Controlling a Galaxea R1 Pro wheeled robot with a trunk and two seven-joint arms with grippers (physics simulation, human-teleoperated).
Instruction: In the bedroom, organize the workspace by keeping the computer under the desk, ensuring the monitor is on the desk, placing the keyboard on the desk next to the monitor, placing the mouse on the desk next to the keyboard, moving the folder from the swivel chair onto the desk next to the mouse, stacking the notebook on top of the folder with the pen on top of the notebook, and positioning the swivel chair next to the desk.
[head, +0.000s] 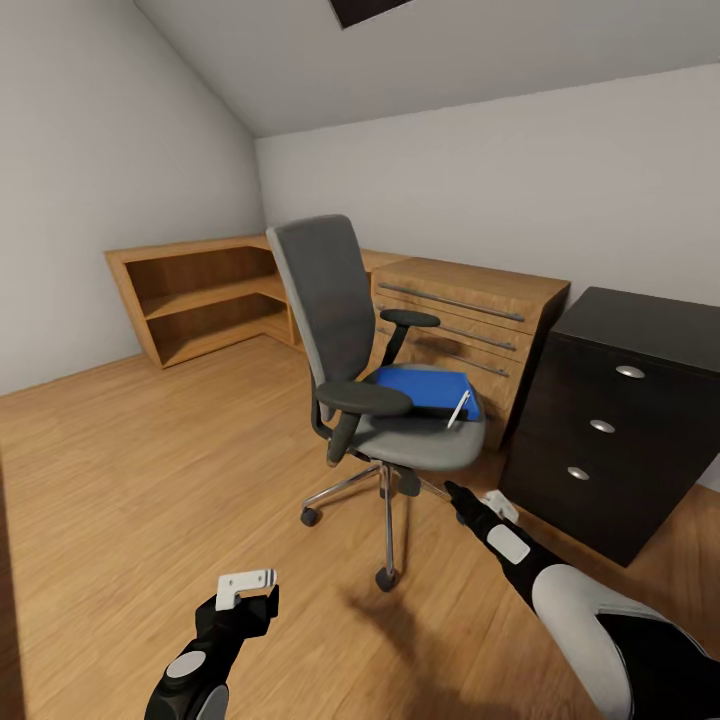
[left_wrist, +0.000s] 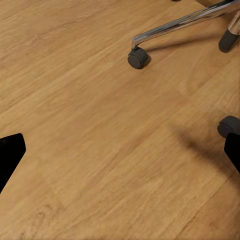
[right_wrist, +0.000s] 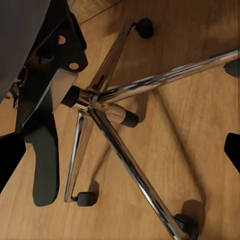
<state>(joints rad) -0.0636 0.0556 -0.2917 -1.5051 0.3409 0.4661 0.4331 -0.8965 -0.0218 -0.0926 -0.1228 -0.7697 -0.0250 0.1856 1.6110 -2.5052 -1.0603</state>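
We see folder (head: 425, 388) and pen (head: 458, 409) on swivel chair (head: 372, 380) | left gripper (head: 247, 590) fingers spread, empty | right gripper (head: 478, 503) spread, near seat.

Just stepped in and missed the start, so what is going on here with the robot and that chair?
A two-armed robot faces a grey padded swivel chair on a chrome five-spoke base. A flat bright blue folder lies on the seat with a thin white pen resting on it. The right gripper reaches toward the seat's front edge, above the chair base, holding nothing. The left gripper hangs low over the wooden floor, open and empty. Nothing has been picked up.
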